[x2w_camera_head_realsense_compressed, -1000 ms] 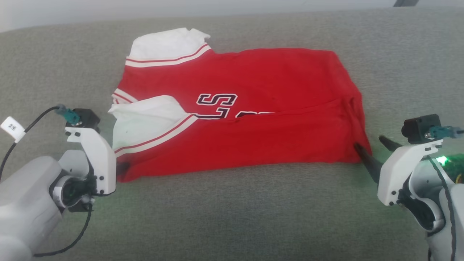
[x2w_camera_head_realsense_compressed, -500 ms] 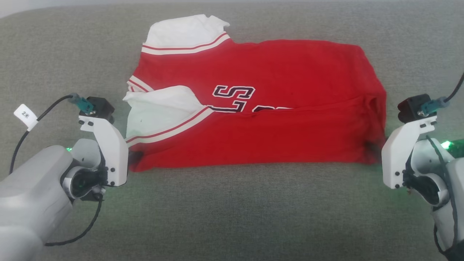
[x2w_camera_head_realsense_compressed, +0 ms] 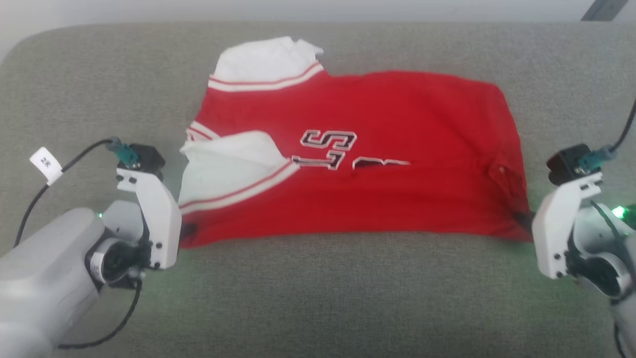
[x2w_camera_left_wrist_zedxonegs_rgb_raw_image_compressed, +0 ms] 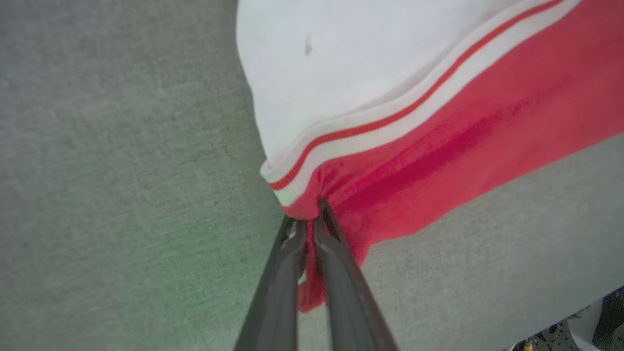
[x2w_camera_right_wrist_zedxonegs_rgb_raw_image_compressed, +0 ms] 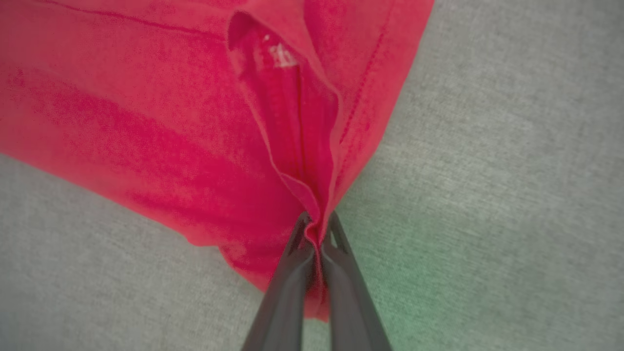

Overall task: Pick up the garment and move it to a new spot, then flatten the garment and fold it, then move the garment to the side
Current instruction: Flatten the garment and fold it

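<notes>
Newly tight right tool (x2w_camera_right_wrist_zedxonegs_rgb_raw_image_compressed: 317,223) on one garment (x2w_camera_head_realsense_compressed: 397,119) corner, left tool (x2w_camera_left_wrist_zedxonegs_rgb_raw_image_compressed: 307,218) tight on another.

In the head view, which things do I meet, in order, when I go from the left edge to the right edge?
White cable tag → left tool → garment → right tool; both tools pinch the garment's near corners.

Grey-green fabric sofa (x2w_camera_head_realsense_compressed: 318,298), pale wall (x2w_camera_head_realsense_compressed: 298,9).
</notes>
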Robot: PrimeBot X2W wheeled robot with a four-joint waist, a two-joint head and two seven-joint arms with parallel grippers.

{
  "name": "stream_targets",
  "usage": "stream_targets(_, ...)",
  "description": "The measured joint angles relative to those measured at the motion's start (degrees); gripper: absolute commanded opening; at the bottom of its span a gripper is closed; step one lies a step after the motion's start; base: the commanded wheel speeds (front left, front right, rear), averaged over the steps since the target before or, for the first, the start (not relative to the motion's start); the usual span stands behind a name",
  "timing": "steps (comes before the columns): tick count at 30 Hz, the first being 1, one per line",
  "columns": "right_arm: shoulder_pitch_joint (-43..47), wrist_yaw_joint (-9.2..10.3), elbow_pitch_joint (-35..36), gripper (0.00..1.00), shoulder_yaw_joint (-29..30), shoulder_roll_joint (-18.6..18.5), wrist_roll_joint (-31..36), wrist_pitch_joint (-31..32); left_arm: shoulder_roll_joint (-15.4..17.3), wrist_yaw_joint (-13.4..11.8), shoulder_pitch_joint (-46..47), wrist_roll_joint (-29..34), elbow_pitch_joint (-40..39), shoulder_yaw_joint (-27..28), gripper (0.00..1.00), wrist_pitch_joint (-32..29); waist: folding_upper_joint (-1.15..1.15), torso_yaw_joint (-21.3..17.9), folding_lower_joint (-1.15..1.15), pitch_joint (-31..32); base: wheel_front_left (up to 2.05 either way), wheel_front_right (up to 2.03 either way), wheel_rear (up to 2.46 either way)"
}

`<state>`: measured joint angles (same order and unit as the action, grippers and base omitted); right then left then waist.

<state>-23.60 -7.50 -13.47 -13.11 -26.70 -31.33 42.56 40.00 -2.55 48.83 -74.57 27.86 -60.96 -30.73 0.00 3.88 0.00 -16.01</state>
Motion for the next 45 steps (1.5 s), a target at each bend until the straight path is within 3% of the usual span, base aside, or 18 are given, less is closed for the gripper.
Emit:
stream_targets(11,8.26,-0.04,7.81,0.0,2.43,-5.52,-3.98,5.63,7.56,-8.38,-5.12,-0.32,-16.62,-1.24,0.0,-3.22,0.0,1.47,0.0,1.83,0.0,0.0,0.0)
stream_targets(17,13.36,-0.04,11.32,0.0,5.12,-5.15,-4.57,7.88,10.33,-12.35,-9.24,-0.99,-23.73,-1.92,0.0,-3.27,0.0,1.5,0.0,1.9,0.0,0.0,0.0)
stream_targets(21,14.5,-0.03,11.58,0.0,5.69,-3.6,-3.34,7.79,10.36,-13.04,-10.81,-1.01,-24.57,-2.35,0.0,-2.86,0.0,1.25,0.0,1.73,0.0,0.0,0.0)
stream_targets(23,14.51,-0.03,11.29,0.02,5.59,-2.88,-2.5,7.34,10.06,-13.03,-11.04,-0.9,-24.21,-2.44,0.56,-2.05,0.0,1.01,0.0,1.7,0.0,0.0,0.0)
stream_targets(24,14.47,-0.03,11.12,0.24,5.58,-2.47,-2.36,6.89,10.07,-13.03,-11.04,-0.73,-23.93,-2.45,0.96,-1.88,0.0,0.86,0.0,1.69,0.0,0.0,0.0)
stream_targets(25,14.4,-0.02,10.96,0.55,5.42,-2.22,-2.34,6.67,10.13,-13.04,-11.04,-0.7,-23.69,-2.44,1.0,-1.88,0.0,0.73,0.0,1.69,0.0,0.0,0.0)
stream_targets(26,14.19,-0.01,10.82,1.0,5.3,-2.05,-2.31,6.2,10.21,-13.07,-11.01,-0.7,-23.61,-2.41,1.0,-1.96,0.0,0.6,0.0,1.71,0.0,0.0,0.0)
stream_targets(33,13.16,-0.01,11.63,1.0,6.0,-1.33,-2.38,3.38,13.0,-13.86,-7.58,0.36,-26.66,-0.6,1.0,-2.54,0.0,-0.34,0.0,2.28,0.0,0.0,0.0)
stream_targets(39,10.74,0.0,15.45,1.0,7.5,-0.01,-0.44,-3.8,15.71,-13.94,-2.04,4.11,-29.67,1.31,1.0,-2.92,0.0,-1.73,0.0,2.12,0.0,0.0,0.0)
stream_targets(45,6.89,0.01,17.84,1.0,8.45,3.23,3.78,-15.62,14.33,-9.42,4.5,8.38,-25.65,2.7,1.0,-0.44,0.0,-3.97,0.0,0.98,0.0,0.0,0.0)
